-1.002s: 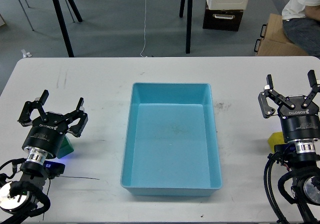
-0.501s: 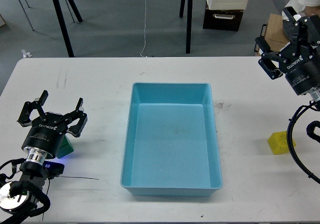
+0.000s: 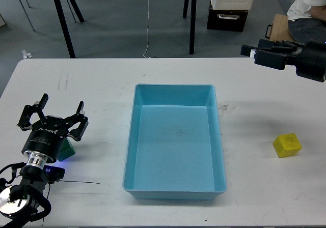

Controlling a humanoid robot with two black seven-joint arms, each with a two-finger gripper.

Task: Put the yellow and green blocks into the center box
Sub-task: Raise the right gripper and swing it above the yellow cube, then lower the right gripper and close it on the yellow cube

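Note:
The blue center box (image 3: 173, 87) stands empty in the middle of the white table. The yellow block (image 3: 287, 145) lies alone on the table, right of the box. The green block (image 3: 66, 151) is mostly hidden under my left gripper (image 3: 63, 101), which is open and hovers just above it at the left. My right gripper (image 3: 251, 52) is raised near the table's far right edge, turned sideways and pointing left, well away from the yellow block. Its fingers cannot be told apart.
The table's far edge runs along the top (image 3: 153, 59). Beyond it are black stand legs (image 3: 63, 22), a cabinet (image 3: 229, 9), cardboard boxes (image 3: 277, 29) and a seated person (image 3: 308, 9) at the upper right.
My right arm has moved out from in front of the yellow block, swung up and back, and turned sideways, leaving the block uncovered. The left arm has barely moved.

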